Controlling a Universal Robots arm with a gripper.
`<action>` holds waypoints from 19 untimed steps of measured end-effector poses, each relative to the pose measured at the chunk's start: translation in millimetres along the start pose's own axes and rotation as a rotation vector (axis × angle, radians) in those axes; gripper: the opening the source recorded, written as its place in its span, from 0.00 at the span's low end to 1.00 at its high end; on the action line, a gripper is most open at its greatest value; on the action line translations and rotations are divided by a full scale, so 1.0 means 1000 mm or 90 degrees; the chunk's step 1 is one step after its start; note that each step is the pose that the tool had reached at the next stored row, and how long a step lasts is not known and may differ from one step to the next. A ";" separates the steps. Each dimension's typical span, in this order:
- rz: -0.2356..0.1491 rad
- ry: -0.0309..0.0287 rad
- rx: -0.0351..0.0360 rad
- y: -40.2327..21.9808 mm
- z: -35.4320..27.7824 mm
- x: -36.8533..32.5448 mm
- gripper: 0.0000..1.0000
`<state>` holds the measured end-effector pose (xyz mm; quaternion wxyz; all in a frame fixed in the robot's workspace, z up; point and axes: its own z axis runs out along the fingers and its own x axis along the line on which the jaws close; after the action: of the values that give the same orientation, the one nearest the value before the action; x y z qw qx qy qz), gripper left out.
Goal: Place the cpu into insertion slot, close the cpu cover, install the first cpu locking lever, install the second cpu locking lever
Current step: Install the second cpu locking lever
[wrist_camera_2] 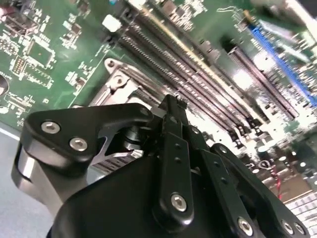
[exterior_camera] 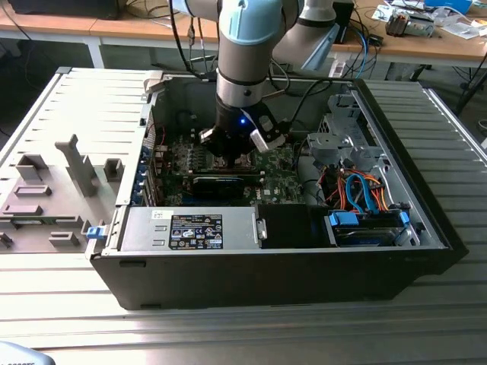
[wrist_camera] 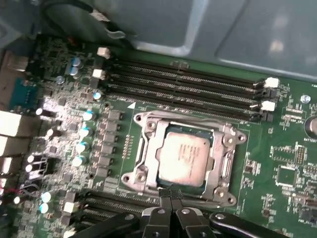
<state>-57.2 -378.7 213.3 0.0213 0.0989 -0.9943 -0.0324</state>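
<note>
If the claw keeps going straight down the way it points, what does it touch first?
Most likely the near edge of the cpu cover, lying over the cpu. The claw points there, though its height above it is unclear.

Gripper (wrist_camera: 171, 197) body cut off by picture edge in first wrist view; fingertips cover near edge of cpu cover (wrist_camera: 148, 148). Levers' state unclear.

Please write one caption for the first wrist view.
End effector at the edge of the cpu cover, which lies closed over the cpu.
</note>
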 end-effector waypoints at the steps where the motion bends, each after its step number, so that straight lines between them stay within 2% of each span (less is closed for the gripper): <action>1: 0.000 0.0012 0.0050 0.0042 0.0003 -0.0020 0.11; 2: 0.000 0.0020 0.0075 0.0074 0.0005 -0.0035 0.11; 4: 0.001 0.0044 0.0130 0.0189 0.0015 -0.0092 0.11; 5: 0.001 0.0050 0.0153 0.0223 0.0017 -0.0112 0.11; 8: 0.001 0.0066 0.0229 0.0272 0.0007 -0.0136 0.11; 9: 0.001 0.0073 0.0263 0.0284 -0.0049 -0.0136 0.11; 12: 0.002 0.0074 0.0274 0.0298 -0.0248 -0.0129 0.11; 15: 0.002 0.0075 0.0275 0.0302 -0.0302 -0.0127 0.11; 19: 0.001 0.0075 0.0275 0.0302 -0.0302 -0.0127 0.11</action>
<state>-49.2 -348.5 245.0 0.0250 0.0984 -0.9948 -0.0103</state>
